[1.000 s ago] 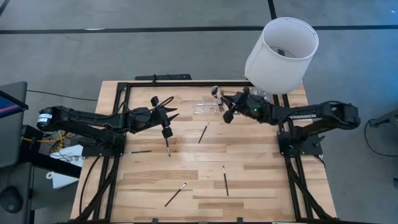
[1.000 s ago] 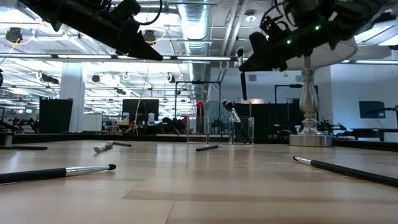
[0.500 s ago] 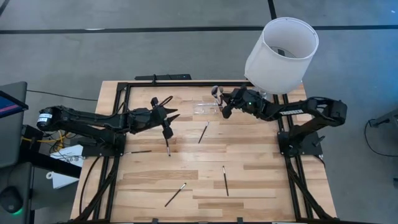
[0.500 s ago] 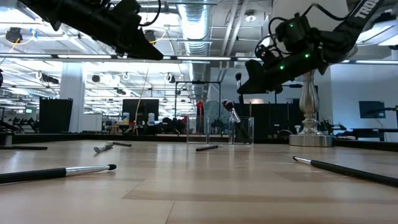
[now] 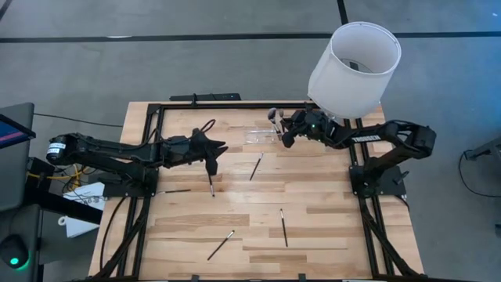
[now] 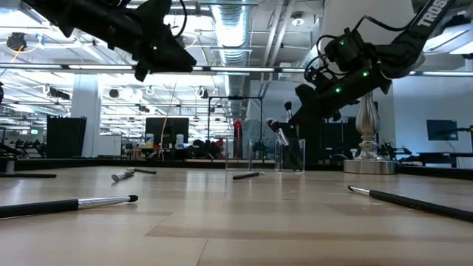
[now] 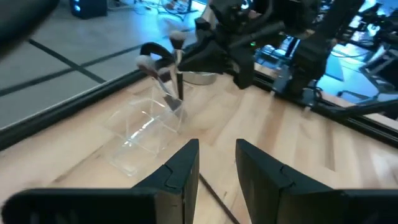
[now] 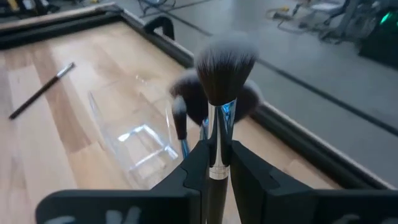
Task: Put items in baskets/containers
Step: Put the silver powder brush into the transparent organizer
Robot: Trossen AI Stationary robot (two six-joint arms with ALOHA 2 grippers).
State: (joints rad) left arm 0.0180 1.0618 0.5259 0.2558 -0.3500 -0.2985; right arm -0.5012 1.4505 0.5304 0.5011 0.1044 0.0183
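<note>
My right gripper (image 5: 284, 135) is shut on a makeup brush (image 8: 222, 68) with a dark fluffy head, just above the clear plastic organizer (image 5: 261, 135) at the table's far middle. The organizer holds other brushes, which stand leaning in it (image 6: 277, 134). My left gripper (image 5: 214, 147) hovers left of centre, empty, its fingers (image 7: 186, 171) a narrow gap apart. Several brushes lie flat on the table: one under the left gripper (image 5: 211, 180), one near the organizer (image 5: 256, 166), and two toward the near edge (image 5: 283, 227) (image 5: 221, 245). My right gripper pinches the brush's black handle (image 8: 217, 168) between its two fingers, just below the silver ferrule. The fingers come from the table's right side and lie across the brush. The brush stands upright with its head up, lowered partly into the organizer; its lower end is hidden.
A lamp with a big white shade (image 5: 356, 59) stands at the far right corner, its base (image 6: 367, 164) to the right of the organizer. A black metal frame (image 5: 235, 105) runs along the table's edges. One more brush (image 5: 174, 190) lies at the left.
My right gripper has gone down toward the organizer with the brush, which stays upright. My left gripper has turned about its wrist and stayed in place.
</note>
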